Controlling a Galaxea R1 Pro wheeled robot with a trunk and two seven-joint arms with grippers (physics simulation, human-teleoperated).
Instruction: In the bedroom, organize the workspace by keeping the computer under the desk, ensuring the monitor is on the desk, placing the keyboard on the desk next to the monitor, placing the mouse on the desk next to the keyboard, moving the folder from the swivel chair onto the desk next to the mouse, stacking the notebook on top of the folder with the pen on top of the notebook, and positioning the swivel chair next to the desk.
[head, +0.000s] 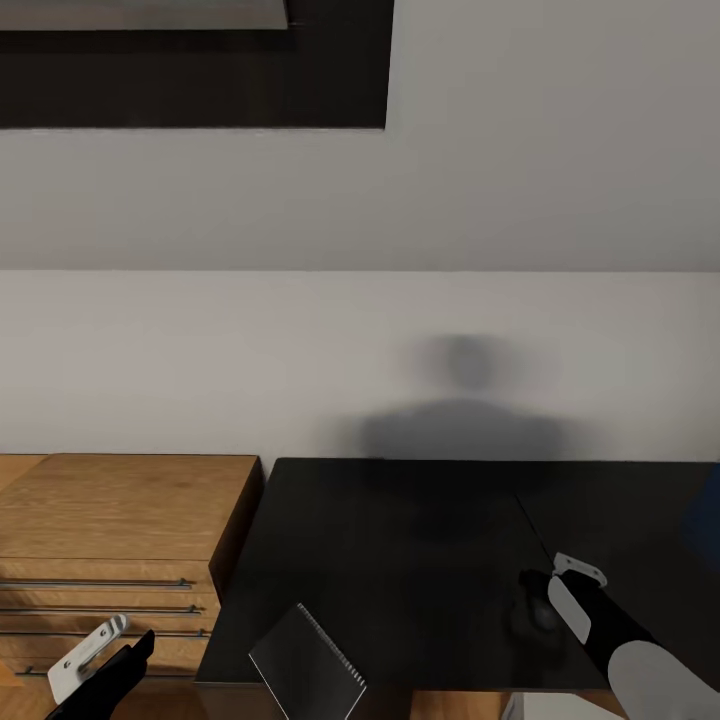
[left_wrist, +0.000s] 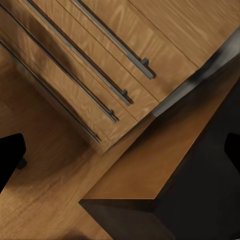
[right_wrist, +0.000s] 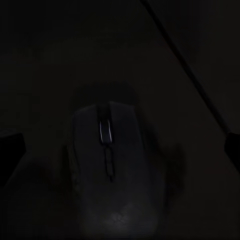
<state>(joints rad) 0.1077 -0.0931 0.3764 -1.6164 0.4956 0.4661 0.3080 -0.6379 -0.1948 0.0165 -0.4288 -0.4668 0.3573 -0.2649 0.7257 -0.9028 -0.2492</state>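
head cam looks forward and down from above over the black desk (head: 400, 540) toward the wall, left wrist cam sits close above the wooden dresser (left_wrist: 100, 60) beside the desk's corner, right wrist cam stares point-blank at the mouse (right_wrist: 112, 170) on that desk

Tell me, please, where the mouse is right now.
The mouse lies on the black desk, toward its right front in the head view, directly in front of the right gripper.
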